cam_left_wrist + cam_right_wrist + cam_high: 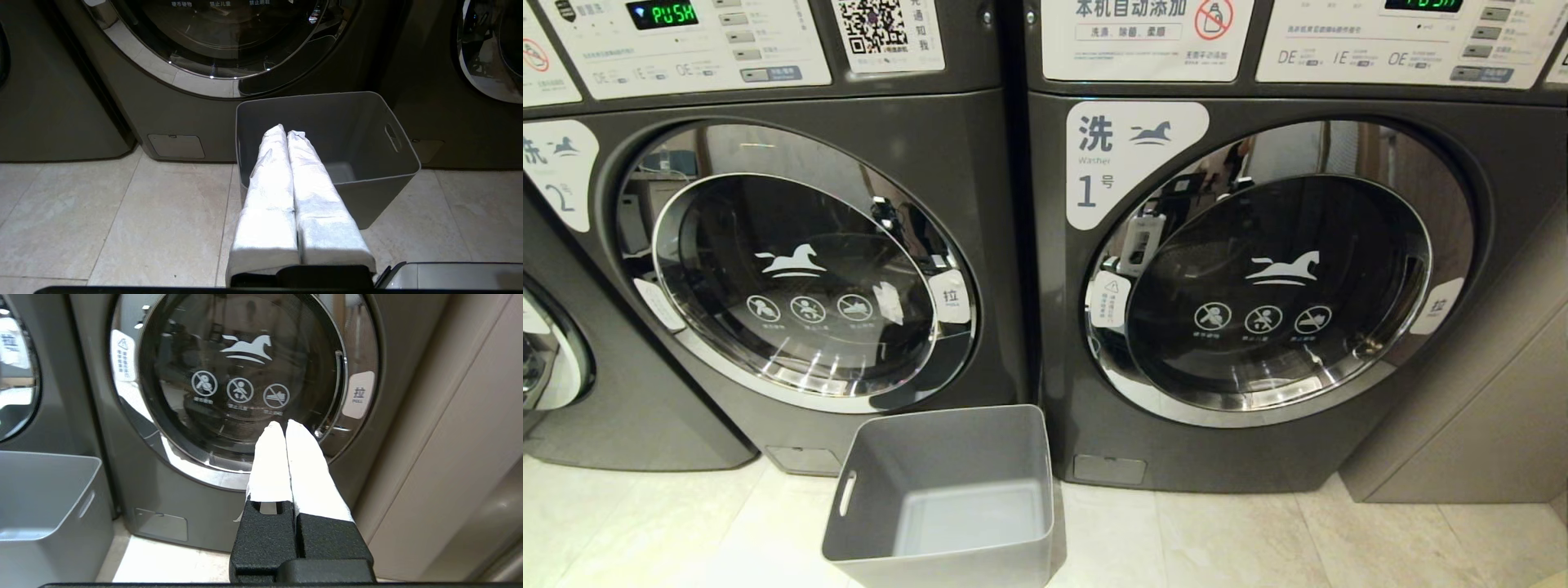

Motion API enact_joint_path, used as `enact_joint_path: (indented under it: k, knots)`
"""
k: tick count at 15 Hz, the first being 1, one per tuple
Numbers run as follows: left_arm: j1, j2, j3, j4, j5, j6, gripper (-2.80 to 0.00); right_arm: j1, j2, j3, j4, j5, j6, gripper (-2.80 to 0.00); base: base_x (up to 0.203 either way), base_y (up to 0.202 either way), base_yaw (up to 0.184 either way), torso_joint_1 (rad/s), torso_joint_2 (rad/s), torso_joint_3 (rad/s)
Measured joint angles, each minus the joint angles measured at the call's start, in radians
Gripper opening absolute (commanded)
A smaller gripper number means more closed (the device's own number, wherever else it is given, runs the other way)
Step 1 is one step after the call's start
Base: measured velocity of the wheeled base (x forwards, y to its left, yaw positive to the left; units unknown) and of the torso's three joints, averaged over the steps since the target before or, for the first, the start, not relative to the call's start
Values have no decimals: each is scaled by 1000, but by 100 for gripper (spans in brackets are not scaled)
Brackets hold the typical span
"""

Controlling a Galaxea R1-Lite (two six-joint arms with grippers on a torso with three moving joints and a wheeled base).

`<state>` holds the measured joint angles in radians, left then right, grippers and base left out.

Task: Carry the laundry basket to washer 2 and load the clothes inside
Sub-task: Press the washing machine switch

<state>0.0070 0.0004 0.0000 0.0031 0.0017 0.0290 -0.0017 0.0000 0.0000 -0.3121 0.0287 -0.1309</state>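
The laundry basket (pixel 947 498) is sitting on the pale tiled floor (pixel 1217 539) nearest the robot, showing only its bare grey bottom, with no garment visible inside it. In the left wrist view the left gripper (pixel 287 132) is hanging in front of the basket with its white-wrapped fingers (pixel 269 188) pressed together on nothing, while the right gripper (pixel 280 425) is pointing at the door of washer 1 (pixel 1258 278), its fingers likewise pressed together and gripping nothing. Behind the basket, washer 2 (pixel 792 269) and washer 1 are standing side by side, both round doors sitting closed, with the basket resting before the seam between them.
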Motion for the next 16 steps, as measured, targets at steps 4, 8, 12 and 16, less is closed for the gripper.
enact_joint_path:
  k: [4, 8, 12, 16]
  knots:
    - [0, 0, 0, -1, 1, -8, -280, 0, 0, 0, 0, 1, -4, -280, 0, 0, 0, 0, 0, 0]
    - [0, 0, -10, -23, 0, 20, -280, 0, 0, 0, 2, -1, 18, -280, 0, 0, 0, 0, 0, 0]
    - [0, 32, -270, 3, -16, 68, -280, 0, 0, 0, -1, -5, 86, -280, 0, 0, 0, 0, 0, 0]
    - [0, 339, -676, 70, -24, 54, -280, 0, 0, 0, -2, -7, 106, -280, 0, 0, 0, 0, 0, 0]
